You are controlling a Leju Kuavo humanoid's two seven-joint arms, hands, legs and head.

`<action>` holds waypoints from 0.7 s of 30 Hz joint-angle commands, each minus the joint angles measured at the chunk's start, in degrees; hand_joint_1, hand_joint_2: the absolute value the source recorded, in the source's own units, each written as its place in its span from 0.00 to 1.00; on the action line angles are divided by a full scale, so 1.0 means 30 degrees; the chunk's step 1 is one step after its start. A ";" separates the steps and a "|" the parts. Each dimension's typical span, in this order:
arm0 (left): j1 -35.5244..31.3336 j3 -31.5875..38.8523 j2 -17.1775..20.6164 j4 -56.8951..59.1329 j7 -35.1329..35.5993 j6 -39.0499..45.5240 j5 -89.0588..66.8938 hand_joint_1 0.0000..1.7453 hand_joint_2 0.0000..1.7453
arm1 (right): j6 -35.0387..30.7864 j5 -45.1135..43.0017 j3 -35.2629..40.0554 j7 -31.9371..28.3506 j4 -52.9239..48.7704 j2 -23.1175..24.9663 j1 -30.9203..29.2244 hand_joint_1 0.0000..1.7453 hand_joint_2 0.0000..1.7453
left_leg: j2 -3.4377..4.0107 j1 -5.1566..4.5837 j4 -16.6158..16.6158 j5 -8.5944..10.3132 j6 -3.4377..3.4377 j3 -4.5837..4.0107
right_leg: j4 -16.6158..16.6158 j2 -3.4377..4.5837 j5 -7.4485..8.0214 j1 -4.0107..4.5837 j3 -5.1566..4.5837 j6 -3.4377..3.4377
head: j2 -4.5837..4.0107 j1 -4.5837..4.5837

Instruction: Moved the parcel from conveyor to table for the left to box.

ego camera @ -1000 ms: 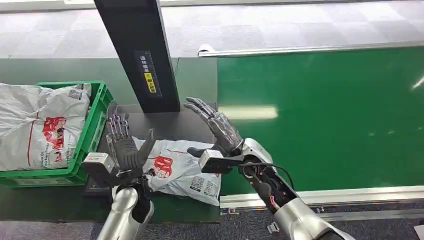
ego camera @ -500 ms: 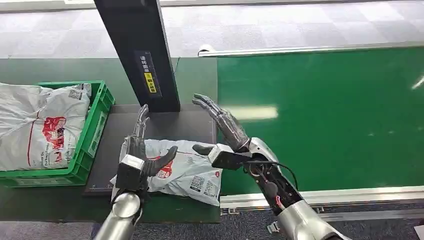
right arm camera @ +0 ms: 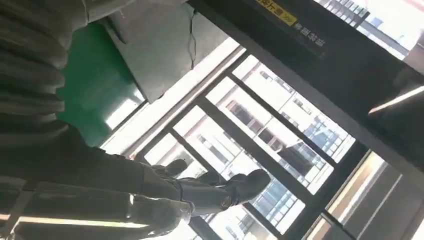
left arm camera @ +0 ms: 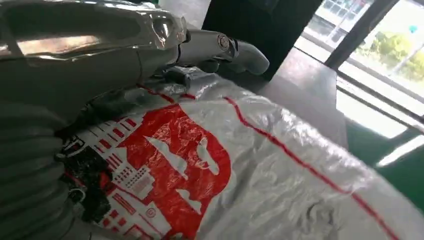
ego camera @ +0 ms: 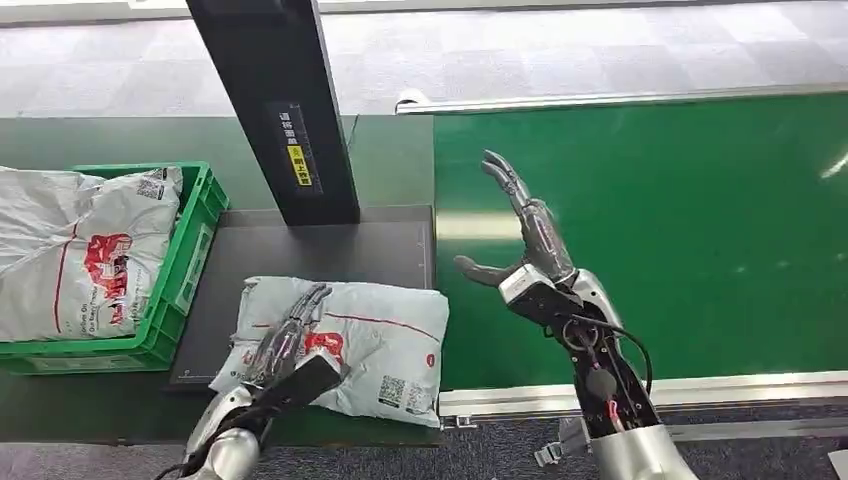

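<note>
Your left hand point(ego camera: 290, 335) lying flat on the parcel point(ego camera: 385, 330) on the table point(ego camera: 330, 250), fingers extended, your right hand point(ego camera: 525, 235) hovering spread wide over the conveyor point(ego camera: 700, 220), holding nothing.

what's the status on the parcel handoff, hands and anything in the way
Left robot hand flat on the parcel, grip not confirmed. Right robot hand open, raised over the conveyor. Parcel on the dark table. Green crate left, already holding bags.

Silver arms, dark grey fingers point(ego camera: 528, 215), black cables looping along the right forearm.
</note>
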 commanded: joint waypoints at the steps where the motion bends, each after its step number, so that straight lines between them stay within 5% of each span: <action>1: 0.0892 0.2032 0.2463 -0.0785 0.1089 -0.2245 -0.2471 0.00 1.00 | 0.0103 0.0455 -0.1747 0.0281 -0.1172 -0.0043 0.0446 0.00 1.00 | 0.0024 0.0004 -0.0015 -0.0009 -0.0012 0.0026 | -0.0010 0.0011 -0.0007 0.0007 0.0016 -0.0015 | 0.0000 0.0007; 13: -0.0433 0.0269 0.2189 0.1973 0.1620 -0.2665 -0.3915 0.00 1.00 | 0.0252 0.0715 -0.1496 0.0453 -0.0358 0.0301 -0.0335 0.00 1.00 | 0.0018 -0.0011 -0.0037 0.0002 -0.0016 0.0071 | -0.0019 -0.0005 -0.0006 -0.0007 0.0063 -0.0020 | 0.0000 0.0000; 14: -0.0746 -0.0098 0.2048 0.2534 0.1466 -0.1973 -0.3898 0.52 1.00 | 0.0163 0.0735 -0.1461 0.0505 -0.0340 0.0226 -0.0236 0.00 1.00 | -0.0006 -0.0019 -0.0029 0.0008 -0.0011 0.0057 | -0.0006 -0.0022 -0.0009 -0.0016 0.0053 -0.0014 | 0.0000 0.0007; 15: -0.0838 -0.0256 0.2035 0.2620 0.1454 -0.1857 -0.3933 0.88 1.00 | 0.0141 0.0721 -0.1477 0.0507 -0.0369 0.0184 -0.0154 0.00 1.00 | -0.0016 -0.0014 -0.0048 0.0018 -0.0018 0.0073 | -0.0026 -0.0038 -0.0002 -0.0010 0.0071 -0.0022 | 0.0000 0.0007; 20: -0.0890 -0.0379 0.2096 0.2459 0.1490 -0.1823 -0.3924 0.88 1.00 | 0.0113 0.0701 -0.1510 0.0497 -0.0450 0.0100 0.0013 0.00 1.00 | -0.0149 -0.0013 -0.0020 0.0046 -0.0009 0.0050 | -0.0011 -0.0174 -0.0002 -0.0012 0.0090 -0.0011 | 0.0000 0.0007; 21: -0.0890 -0.0379 0.2096 0.2459 0.1490 -0.1823 -0.3924 1.00 1.00 | 0.0113 0.0701 -0.1510 0.0497 -0.0450 0.0100 0.0013 0.00 1.00 | -0.0171 -0.0011 -0.0018 0.0057 -0.0006 0.0050 | -0.0012 -0.0196 -0.0007 -0.0010 0.0097 -0.0006 | 0.0000 0.0000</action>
